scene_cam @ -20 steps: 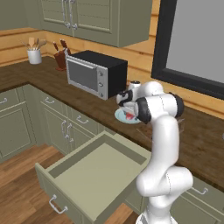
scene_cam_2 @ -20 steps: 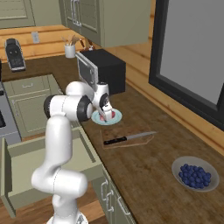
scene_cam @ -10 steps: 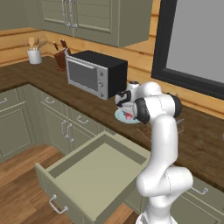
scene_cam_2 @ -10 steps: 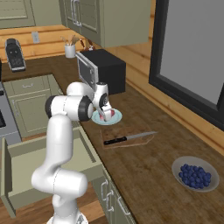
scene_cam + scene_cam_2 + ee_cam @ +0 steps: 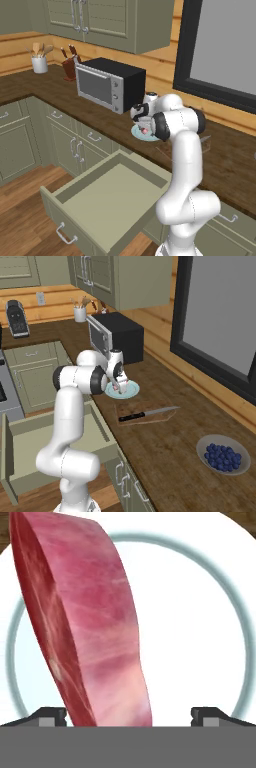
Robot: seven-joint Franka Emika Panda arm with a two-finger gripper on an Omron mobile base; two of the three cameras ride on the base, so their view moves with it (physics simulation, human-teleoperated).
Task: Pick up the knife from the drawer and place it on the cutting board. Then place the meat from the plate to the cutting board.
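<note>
The drawer [image 5: 107, 200] stands pulled out at the left. The pincer [image 5: 129, 714], fingers spread wide, straddles the meat [image 5: 85, 622] on the plate [image 5: 131, 390] without pinching it. To the right, the knife [image 5: 146, 415] lies on the cutting board [image 5: 167, 415] on the tabletop [image 5: 165, 456].

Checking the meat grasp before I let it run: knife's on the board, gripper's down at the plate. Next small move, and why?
Probably close the jaws on the meat. In the hand view the gripper stands open, its fingertips on either side of the chunk's near end, right over the plate. The knife already lies on the cutting board, so gripping, then lifting toward the board, looks like what is left.
</note>
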